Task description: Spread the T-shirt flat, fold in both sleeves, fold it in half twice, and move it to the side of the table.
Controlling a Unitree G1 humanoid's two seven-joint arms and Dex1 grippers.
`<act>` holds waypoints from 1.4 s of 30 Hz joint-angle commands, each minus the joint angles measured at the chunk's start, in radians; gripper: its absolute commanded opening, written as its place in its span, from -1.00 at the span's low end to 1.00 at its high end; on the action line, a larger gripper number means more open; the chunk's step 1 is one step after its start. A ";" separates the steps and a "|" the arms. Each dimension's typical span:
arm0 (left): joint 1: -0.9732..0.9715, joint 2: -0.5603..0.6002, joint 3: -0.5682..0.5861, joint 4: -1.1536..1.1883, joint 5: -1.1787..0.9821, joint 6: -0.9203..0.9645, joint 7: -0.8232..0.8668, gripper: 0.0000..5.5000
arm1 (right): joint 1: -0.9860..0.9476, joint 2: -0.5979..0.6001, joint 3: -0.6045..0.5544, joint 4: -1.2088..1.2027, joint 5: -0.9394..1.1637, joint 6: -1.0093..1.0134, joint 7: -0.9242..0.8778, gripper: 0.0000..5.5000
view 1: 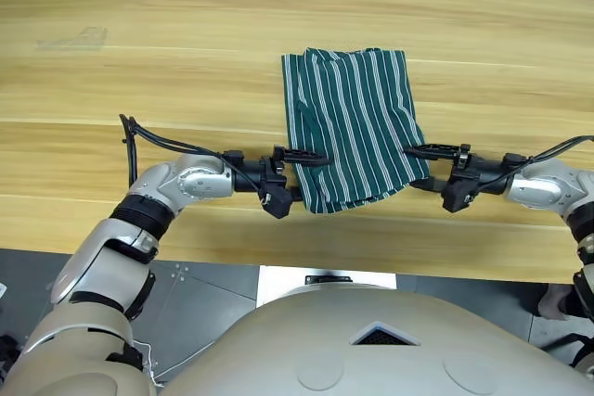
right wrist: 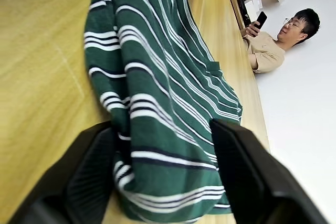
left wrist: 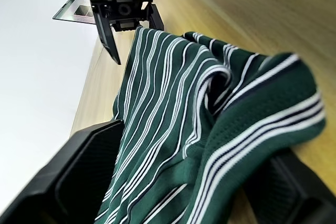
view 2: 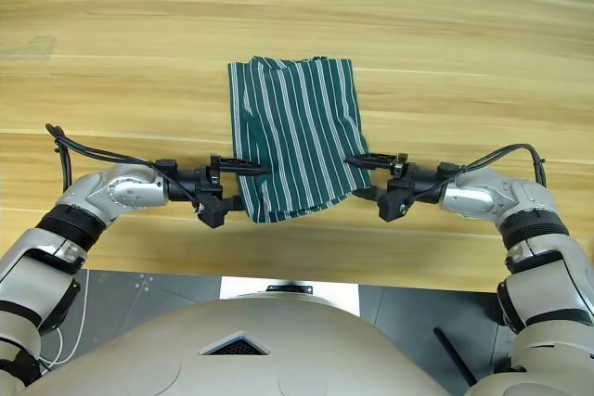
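Left gripper (view 1: 302, 179) is clamping the near-left corner of the folded T-shirt (view 1: 351, 113). In the left wrist view its two black fingers (left wrist: 84, 174) are standing well apart, with a thick bunch of striped fabric filling the gap between them. Right gripper (view 1: 415, 166) is doing the same at the near-right corner, and its fingers (right wrist: 92, 177) are likewise bracketing a wad of cloth that is spanning from one pad to the other.

Green and white-striped, the T-shirt is lying as a narrow folded panel on the wooden table (view 1: 167, 71), centred in front of the robot. Its far edge is running roughly straight and in line with the table's boards. Its two long side edges are angling slightly toward the robot's right as they are coming nearer. Between the two grippers the near edge is bowing outward and puckering, and in the wrist views it is appearing raised off the wood.

This near edge is sitting close to the table's front edge (view 1: 213, 257). Bare wood is extending wide to both sides of the garment and beyond its far edge. One faint pale patch (view 1: 72, 40) is lying far off to the left.
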 commanded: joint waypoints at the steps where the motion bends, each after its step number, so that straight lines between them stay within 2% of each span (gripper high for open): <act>1: 0.077 0.017 -0.104 0.100 0.210 0.088 -0.081 0.35 | 0.055 0.008 0.063 0.073 -0.145 0.073 0.023 -0.18; 5: 0.080 0.025 -0.108 0.095 0.208 0.085 -0.083 0.35 | 0.056 0.003 0.070 0.087 -0.135 0.074 0.015 -0.42; 9: 0.090 0.033 -0.115 0.088 0.204 0.076 -0.092 0.35 | 0.060 0.002 0.074 0.096 -0.125 0.081 0.012 -0.76; 12: 0.097 0.029 -0.127 0.083 0.192 0.065 -0.107 0.35 | 0.060 0.014 0.076 0.095 -0.122 0.087 0.011 -0.87; 20: 0.110 -0.013 -0.153 0.116 0.195 0.092 -0.106 0.35 | 0.062 0.041 0.074 0.052 -0.078 0.062 0.040 -0.89; 24: 0.100 -0.057 -0.152 0.169 0.187 0.115 -0.087 0.10 | 0.057 0.047 0.073 0.048 -0.069 0.062 0.045 -0.89; 25: 0.096 -0.062 -0.155 0.180 0.189 0.117 -0.088 -0.04 | 0.057 0.048 0.072 0.047 -0.067 0.062 0.046 -0.89; 29: 0.088 -0.061 -0.156 0.205 0.204 0.100 -0.077 -0.28 | 0.058 0.054 0.070 0.048 -0.065 0.067 0.044 -0.89; 42: 0.104 -0.023 -0.153 0.217 0.199 0.062 -0.045 -0.68 | 0.036 0.074 0.066 0.068 -0.070 0.076 0.040 -0.89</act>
